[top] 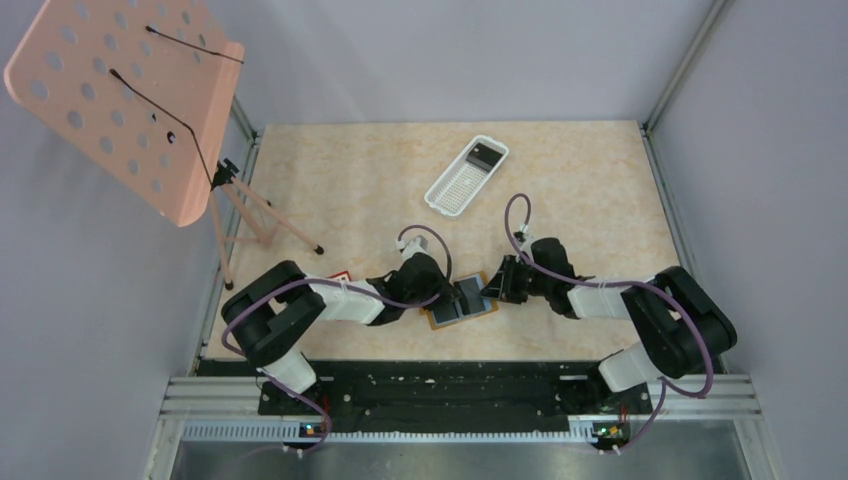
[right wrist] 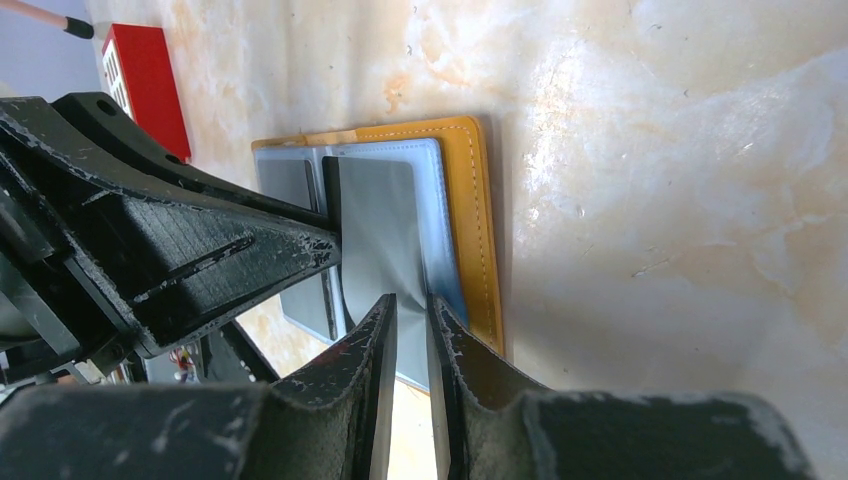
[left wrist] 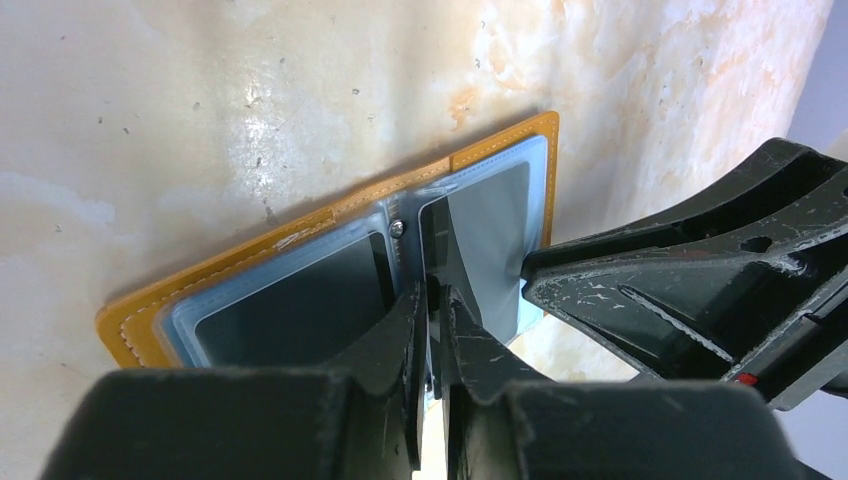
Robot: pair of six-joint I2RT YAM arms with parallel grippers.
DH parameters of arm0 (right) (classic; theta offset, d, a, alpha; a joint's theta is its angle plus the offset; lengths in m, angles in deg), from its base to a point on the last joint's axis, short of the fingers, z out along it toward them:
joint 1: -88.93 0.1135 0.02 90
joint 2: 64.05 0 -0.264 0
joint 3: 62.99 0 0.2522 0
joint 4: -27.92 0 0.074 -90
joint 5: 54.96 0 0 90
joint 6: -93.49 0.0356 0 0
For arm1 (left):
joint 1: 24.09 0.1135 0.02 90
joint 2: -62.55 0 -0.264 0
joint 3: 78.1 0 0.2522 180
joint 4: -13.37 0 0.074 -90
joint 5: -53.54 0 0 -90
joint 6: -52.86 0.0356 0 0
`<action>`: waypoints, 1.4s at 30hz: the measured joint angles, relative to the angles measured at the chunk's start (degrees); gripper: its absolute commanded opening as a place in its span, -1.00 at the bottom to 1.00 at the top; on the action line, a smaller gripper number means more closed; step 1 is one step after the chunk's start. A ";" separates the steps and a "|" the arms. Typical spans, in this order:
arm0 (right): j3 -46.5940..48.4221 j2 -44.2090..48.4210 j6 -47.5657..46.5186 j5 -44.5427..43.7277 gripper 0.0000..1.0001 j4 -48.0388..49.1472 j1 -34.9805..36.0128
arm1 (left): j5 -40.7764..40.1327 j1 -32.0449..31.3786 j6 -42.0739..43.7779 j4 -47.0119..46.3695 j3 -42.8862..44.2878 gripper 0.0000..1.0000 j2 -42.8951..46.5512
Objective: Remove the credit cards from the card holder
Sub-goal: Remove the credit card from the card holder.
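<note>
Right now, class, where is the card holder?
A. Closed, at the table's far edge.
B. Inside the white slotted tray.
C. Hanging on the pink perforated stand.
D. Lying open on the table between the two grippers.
D: the card holder lies opened on the table, inner panels facing up, with the left gripper and the right gripper meeting over it.

The marbled beige worktop (top: 380,180) carries the open card holder (top: 448,310) between the two pairs of jaws, a small red box (top: 340,277) near the left jaws on their outer side, and a white slotted tray (top: 466,176) well beyond both
</note>
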 measured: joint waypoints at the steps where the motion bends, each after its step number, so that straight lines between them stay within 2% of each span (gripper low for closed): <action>1: 0.00 0.00 0.00 0.00 -0.63 0.00 0.00 | 0.02 0.00 -0.04 -0.07 -0.09 -0.91 0.04; 3: 0.00 0.00 0.00 0.02 -0.63 0.00 0.00 | 0.13 0.02 -0.15 -0.46 -0.44 -1.00 0.24; 14: 0.22 0.00 0.42 0.61 -0.43 -0.09 -0.13 | 1.97 0.42 -1.64 -2.89 -4.09 -1.00 4.11; 24: 0.76 0.00 0.20 0.83 -0.51 -1.53 -0.61 | 4.11 2.56 -1.07 -1.33 -6.51 -1.00 8.44; 30: 2.95 0.48 -2.12 0.17 -0.51 -6.12 -1.31 | 4.28 3.10 1.77 2.73 -6.67 -1.00 12.50; 36: 4.42 6.78 -6.71 -3.45 -0.49 -13.97 -2.10 | 2.78 3.30 5.14 7.91 -6.73 -1.00 18.14; 42: 5.86 16.15 -11.30 -0.48 -0.40 -15.17 -2.21 | 2.40 3.34 9.11 9.62 -8.26 -1.00 23.17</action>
